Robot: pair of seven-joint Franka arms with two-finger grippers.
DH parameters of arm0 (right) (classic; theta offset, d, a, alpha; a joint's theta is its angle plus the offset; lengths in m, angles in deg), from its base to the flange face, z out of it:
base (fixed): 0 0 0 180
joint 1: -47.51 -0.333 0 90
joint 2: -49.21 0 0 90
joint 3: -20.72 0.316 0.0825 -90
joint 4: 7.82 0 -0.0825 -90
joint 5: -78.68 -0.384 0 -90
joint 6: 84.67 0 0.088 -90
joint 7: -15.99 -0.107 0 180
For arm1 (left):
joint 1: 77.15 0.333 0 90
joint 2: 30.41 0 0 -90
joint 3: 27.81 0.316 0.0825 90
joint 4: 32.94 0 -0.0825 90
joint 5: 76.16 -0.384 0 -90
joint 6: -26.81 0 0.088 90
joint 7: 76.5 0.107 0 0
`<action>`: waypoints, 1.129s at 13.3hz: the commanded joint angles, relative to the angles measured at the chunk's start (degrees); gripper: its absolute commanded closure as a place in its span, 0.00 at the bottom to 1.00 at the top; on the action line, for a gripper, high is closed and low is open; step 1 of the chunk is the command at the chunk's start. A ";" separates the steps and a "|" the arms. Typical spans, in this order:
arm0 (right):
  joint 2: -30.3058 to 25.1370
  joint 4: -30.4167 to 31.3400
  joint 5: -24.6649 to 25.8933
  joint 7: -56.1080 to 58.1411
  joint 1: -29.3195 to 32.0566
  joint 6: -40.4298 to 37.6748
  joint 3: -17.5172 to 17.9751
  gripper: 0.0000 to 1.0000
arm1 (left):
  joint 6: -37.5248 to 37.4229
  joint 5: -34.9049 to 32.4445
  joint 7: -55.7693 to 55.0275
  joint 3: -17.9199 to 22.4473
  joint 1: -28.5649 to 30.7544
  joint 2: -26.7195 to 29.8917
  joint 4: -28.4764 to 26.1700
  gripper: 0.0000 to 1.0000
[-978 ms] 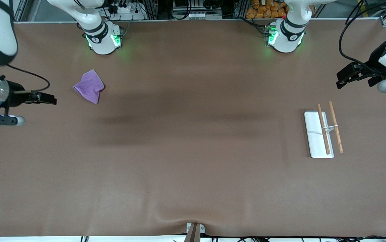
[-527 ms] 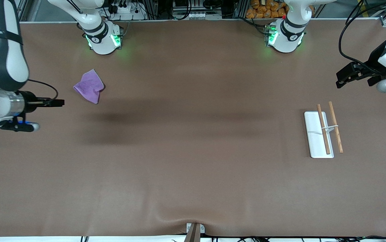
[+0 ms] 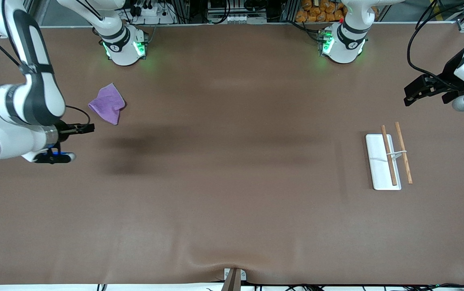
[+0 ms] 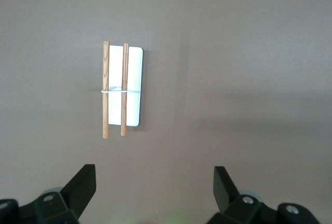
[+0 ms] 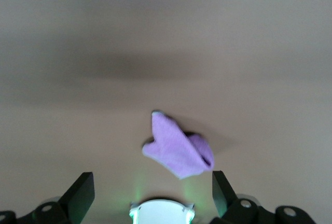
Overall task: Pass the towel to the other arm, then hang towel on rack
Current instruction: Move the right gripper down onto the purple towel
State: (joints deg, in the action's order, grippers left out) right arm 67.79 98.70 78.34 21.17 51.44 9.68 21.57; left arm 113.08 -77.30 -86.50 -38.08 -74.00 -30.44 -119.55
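The purple towel (image 3: pixel 108 103) lies crumpled on the brown table near the right arm's base; it also shows in the right wrist view (image 5: pixel 176 149). My right gripper (image 3: pixel 89 128) hangs open and empty over the table beside the towel, a little nearer the front camera; its fingers are wide apart in the right wrist view (image 5: pixel 151 180). The rack (image 3: pixel 389 155), a white plate with two brown rods, stands toward the left arm's end and shows in the left wrist view (image 4: pixel 123 89). My left gripper (image 3: pixel 410 95) waits open and empty in the air (image 4: pixel 154 171).
The two arm bases with green lights (image 3: pixel 123 46) (image 3: pixel 342 44) stand along the table's edge farthest from the front camera; the right arm's base shows in the right wrist view (image 5: pixel 162 211). A small mount (image 3: pixel 234 277) sits at the table's nearest edge.
My right arm has swung in from the table's end, bringing its open gripper close beside the towel. The towel, the rack and the left arm have not moved.
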 commanded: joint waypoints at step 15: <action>8.58 11.35 0.34 11.43 4.95 10.51 0.47 0.19 | -2.25 -0.97 -0.02 -0.81 0.02 1.26 0.39 0.00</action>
State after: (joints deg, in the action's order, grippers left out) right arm 76.20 108.45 78.56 31.56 55.94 19.34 21.44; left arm 111.66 -77.30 -86.50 -38.47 -74.02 -29.96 -119.16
